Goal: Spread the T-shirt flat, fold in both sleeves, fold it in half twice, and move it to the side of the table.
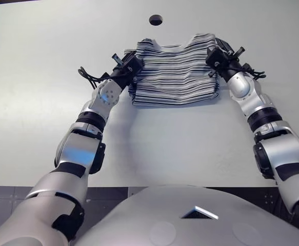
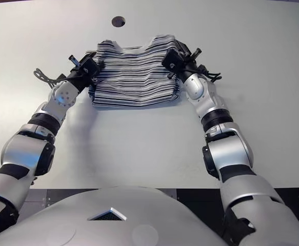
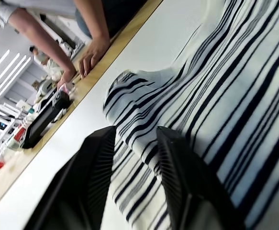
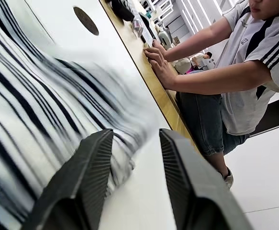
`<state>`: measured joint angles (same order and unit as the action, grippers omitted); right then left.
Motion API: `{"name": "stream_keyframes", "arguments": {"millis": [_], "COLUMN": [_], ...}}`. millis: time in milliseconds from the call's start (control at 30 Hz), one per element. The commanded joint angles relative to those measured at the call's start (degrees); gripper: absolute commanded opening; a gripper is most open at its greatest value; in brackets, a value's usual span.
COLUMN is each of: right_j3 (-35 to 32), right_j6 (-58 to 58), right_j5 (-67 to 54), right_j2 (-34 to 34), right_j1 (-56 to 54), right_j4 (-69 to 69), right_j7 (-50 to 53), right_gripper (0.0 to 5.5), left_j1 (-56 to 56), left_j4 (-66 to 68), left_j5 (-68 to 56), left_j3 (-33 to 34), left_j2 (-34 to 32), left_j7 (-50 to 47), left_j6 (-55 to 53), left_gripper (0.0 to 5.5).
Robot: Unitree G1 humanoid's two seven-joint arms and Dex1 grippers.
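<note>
On a white table [image 1: 36, 118], the left gripper [image 1: 131, 63] sits at the left edge of a striped T-shirt [image 1: 175, 74], the right gripper [image 1: 217, 56] at its right edge. Both have fingers parted around cloth, not clamped. The shirt lies partly folded, mid-table. Beyond it is a dark round hole [image 1: 156, 20].

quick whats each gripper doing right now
left gripper: open, at the left side of the shirt
right gripper: open, at the shirt's right side
</note>
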<state>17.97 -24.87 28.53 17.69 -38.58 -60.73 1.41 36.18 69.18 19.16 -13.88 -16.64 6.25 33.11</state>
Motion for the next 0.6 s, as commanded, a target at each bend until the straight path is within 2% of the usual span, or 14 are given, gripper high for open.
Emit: {"name": "stream_keyframes", "arguments": {"millis": [33, 100, 167, 267, 367, 600], "right_j3": [-1.23, -3.29, -4.24, -0.21, 3.3, 11.25], "right_j6": [0.47, 1.63, -2.89, -9.54, -10.5, -10.63], "right_j5": [-1.43, -3.33, -5.21, -1.71, 2.86, 12.8], "right_j2": [-1.5, -1.36, 0.26, 5.16, 8.96, 12.37], "right_j1": [-4.32, -5.9, -3.88, 2.51, 5.43, 0.97], "right_j4": [-5.12, -7.18, -2.63, 9.99, 15.96, 5.73], "right_j7": [1.53, 2.46, -0.54, -4.96, -7.9, -9.12], "right_gripper": [2.68, 3.0, 3.18, 3.18, 3.18, 3.18], "left_j1": [3.26, 4.0, 2.71, -1.48, -4.57, -9.83], "left_j4": [2.65, 3.84, 4.11, 3.11, 1.44, -6.72], "left_j5": [-3.12, -4.11, -5.26, -7.54, -9.15, -15.55], "left_j3": [3.74, 5.35, 7.31, 10.29, 12.06, 18.57], "left_j2": [1.14, 1.07, -0.53, -2.77, -3.1, -2.95], "left_j7": [-1.13, -2.84, -4.46, -5.24, -5.25, -7.68], "left_j6": [-4.11, -6.76, -7.91, -6.27, -4.31, -0.63], "left_gripper": [2.38, 2.65, 3.09, 3.47, 3.92, 3.92]}}
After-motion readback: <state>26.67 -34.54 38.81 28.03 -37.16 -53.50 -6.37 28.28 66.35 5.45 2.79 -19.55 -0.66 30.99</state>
